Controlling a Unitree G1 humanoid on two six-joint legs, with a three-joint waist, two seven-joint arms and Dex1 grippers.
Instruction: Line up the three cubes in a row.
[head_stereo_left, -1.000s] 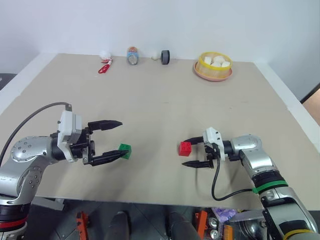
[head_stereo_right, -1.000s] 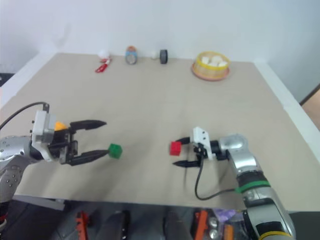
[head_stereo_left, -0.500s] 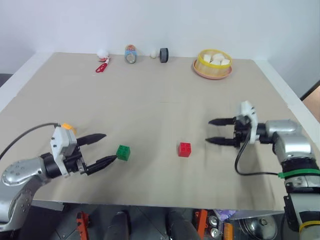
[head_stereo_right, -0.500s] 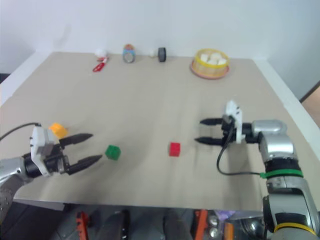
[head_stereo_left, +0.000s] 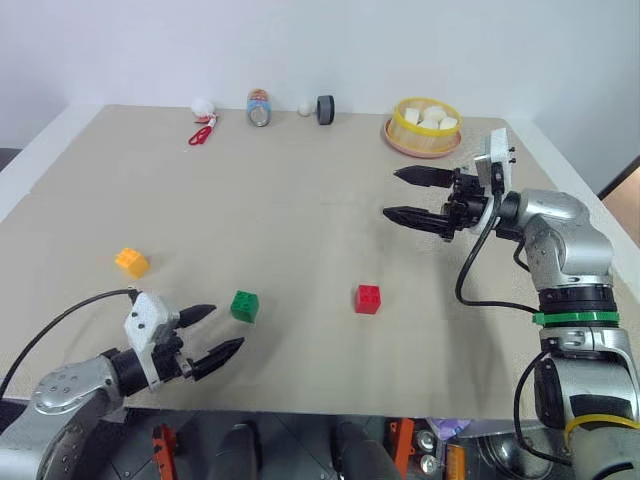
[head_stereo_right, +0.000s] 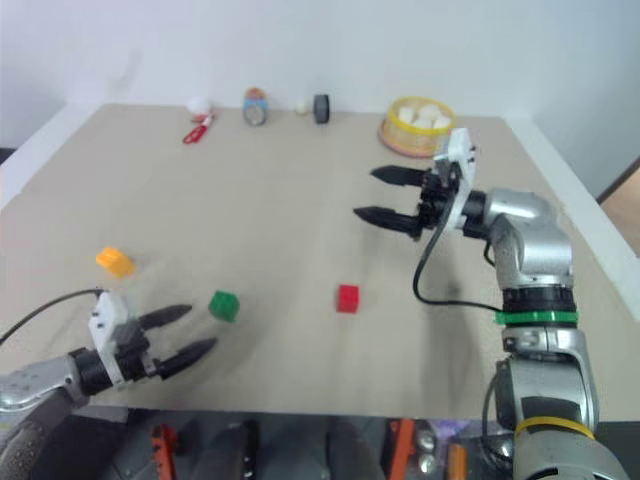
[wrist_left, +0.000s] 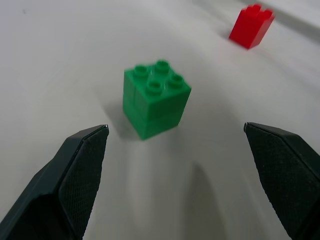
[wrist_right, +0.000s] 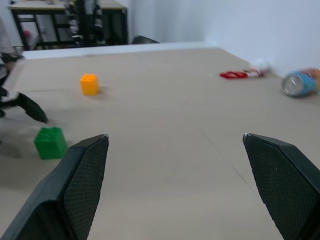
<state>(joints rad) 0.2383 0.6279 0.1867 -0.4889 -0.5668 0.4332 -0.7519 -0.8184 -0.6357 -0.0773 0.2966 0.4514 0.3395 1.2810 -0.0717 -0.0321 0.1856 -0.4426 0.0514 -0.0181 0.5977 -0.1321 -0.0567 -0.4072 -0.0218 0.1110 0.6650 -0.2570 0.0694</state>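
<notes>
Studded plastic cubes, three in all, sit apart on my counter (head_stereo_left: 300, 220): one orange-yellow (head_stereo_left: 131, 262), one green (head_stereo_left: 245, 305), one red (head_stereo_left: 368, 299), with my left hand (head_stereo_left: 218, 333) and right hand (head_stereo_left: 400, 194) both spread wide, empty.

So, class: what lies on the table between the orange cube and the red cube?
The green cube sits between the orange cube and the red cube, seen from the head views.

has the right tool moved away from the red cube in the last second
Yes. The right tool has lifted away from the red cube, open and empty, toward the yellow-rimmed basket at the far edge.
</notes>
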